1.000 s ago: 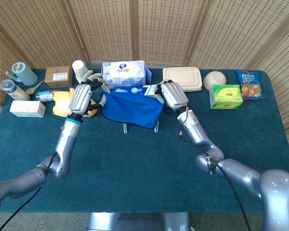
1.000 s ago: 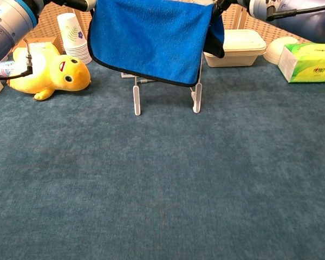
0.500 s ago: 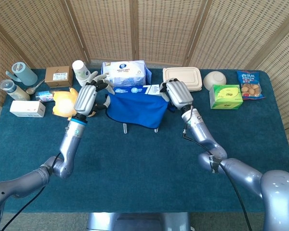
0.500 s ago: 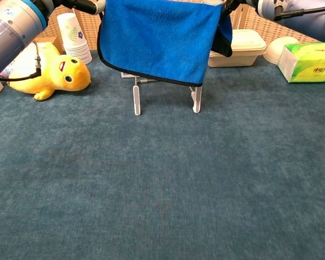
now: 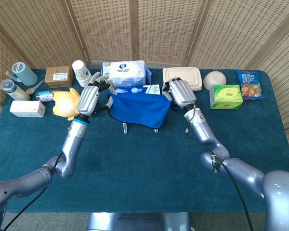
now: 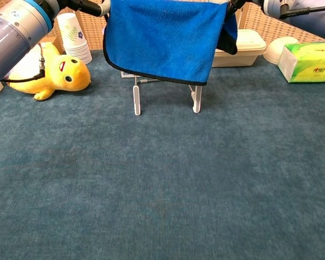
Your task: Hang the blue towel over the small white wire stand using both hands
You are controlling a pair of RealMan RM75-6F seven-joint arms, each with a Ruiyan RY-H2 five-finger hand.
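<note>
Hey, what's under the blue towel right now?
Below the blue towel, held up by the left hand and right hand, two white feet of the wire stand show on the table. The stand's upper part is covered.

A blue towel (image 6: 162, 38) hangs spread above the white stand (image 6: 165, 97) near the surface's far edge; a yellow toy (image 6: 46, 73) lies at the left edge.

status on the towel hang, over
Left hand and right hand each hold an upper corner of the blue towel. Towel spread in front of the white wire stand, not released. Nothing in the way.
</note>
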